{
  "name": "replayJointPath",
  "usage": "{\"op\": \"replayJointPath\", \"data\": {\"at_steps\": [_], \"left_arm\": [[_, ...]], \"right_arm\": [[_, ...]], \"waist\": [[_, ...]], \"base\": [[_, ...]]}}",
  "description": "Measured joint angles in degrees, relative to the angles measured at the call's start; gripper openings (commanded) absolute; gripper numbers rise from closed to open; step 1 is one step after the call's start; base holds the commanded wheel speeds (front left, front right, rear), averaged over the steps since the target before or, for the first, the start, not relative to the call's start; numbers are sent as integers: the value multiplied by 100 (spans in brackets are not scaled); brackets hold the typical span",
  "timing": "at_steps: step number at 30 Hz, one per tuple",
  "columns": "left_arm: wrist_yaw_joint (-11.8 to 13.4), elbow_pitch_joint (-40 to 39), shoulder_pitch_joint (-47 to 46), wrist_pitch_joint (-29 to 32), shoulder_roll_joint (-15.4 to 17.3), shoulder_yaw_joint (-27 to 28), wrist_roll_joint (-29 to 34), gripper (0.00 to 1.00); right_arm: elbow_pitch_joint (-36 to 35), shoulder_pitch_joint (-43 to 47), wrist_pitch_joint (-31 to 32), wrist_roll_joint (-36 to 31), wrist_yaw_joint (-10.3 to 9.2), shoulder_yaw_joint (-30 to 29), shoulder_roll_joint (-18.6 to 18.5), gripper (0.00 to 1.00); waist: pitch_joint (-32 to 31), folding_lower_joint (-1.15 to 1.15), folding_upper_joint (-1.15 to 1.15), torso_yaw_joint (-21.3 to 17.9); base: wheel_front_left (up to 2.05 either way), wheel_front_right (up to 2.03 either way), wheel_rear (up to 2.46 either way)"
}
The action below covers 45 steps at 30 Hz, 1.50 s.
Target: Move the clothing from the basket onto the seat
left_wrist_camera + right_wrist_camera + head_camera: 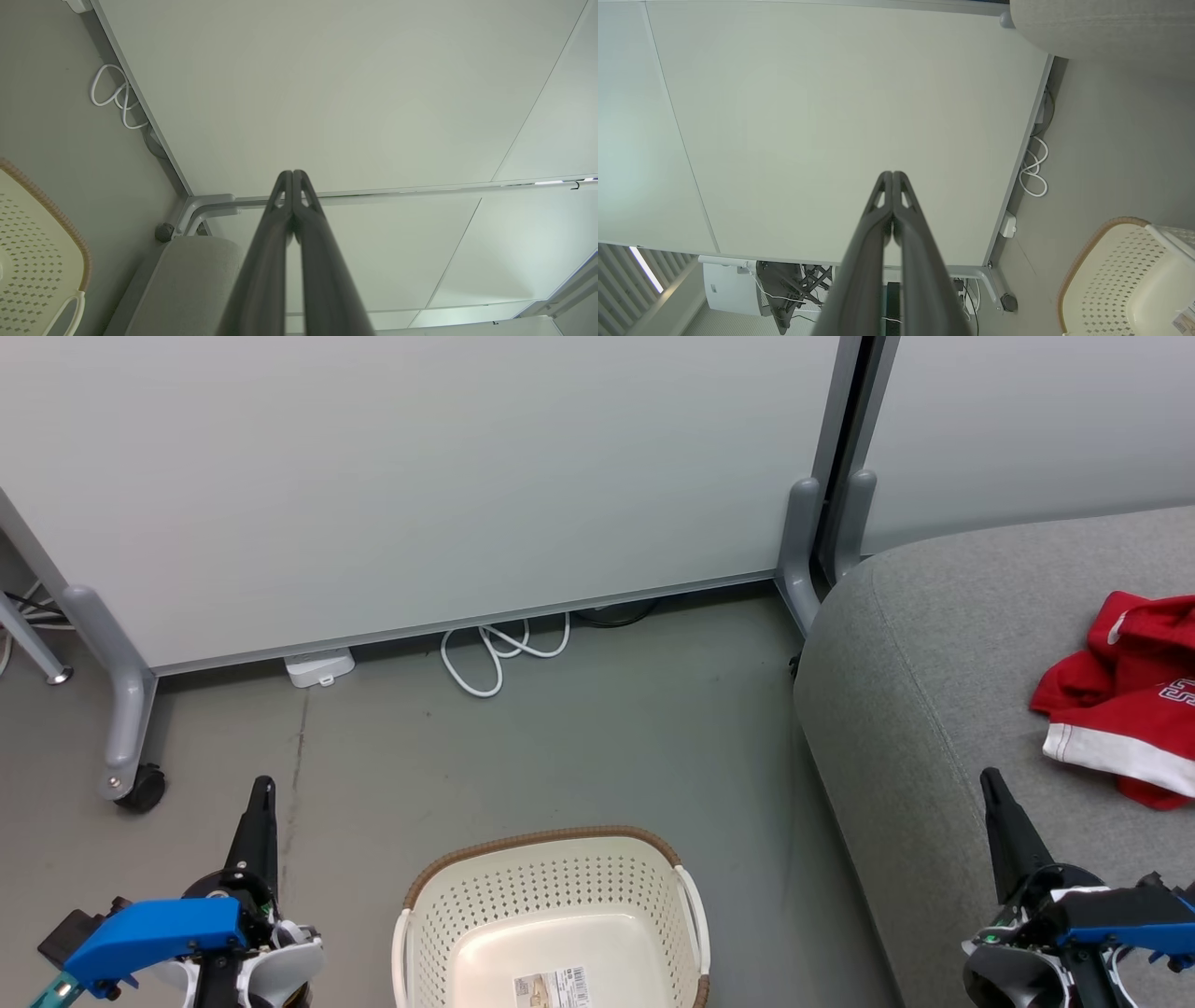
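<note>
Dark, long-fingered left gripper: jaws pressed together, empty, poised over the floor left of the basket. Right gripper: likewise pressed together and empty, above the near edge of the seat.

Basket: cream, perforated, brown-rimmed; no clothing in the part visible.

Red clothing, white-hemmed: crumpled on the grey seat.

Step, as judged: transfer not yet done. The next move called for picking up the red garment to put it in the basket.

Writing: white lettering on the garment, cut off and unreadable; barcode sticker on the basket bottom, too small to read.
</note>
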Motion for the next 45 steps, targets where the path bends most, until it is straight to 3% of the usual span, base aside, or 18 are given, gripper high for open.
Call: {"op": "replayJointPath", "data": {"at_steps": [9,45], "left_arm": [[0,-30,-46,79,-11,75,-287,0],[0,-33,-52,94,-24,90,-293,0]], "right_arm": [[-23,-8,57,341,0,-19,0,0],[-25,-10,57,348,0,-20,0,0]], "waist": [[4,0,0,-10],[4,0,0,-10]], "base": [[0,0,0],[0,0,0]]}}
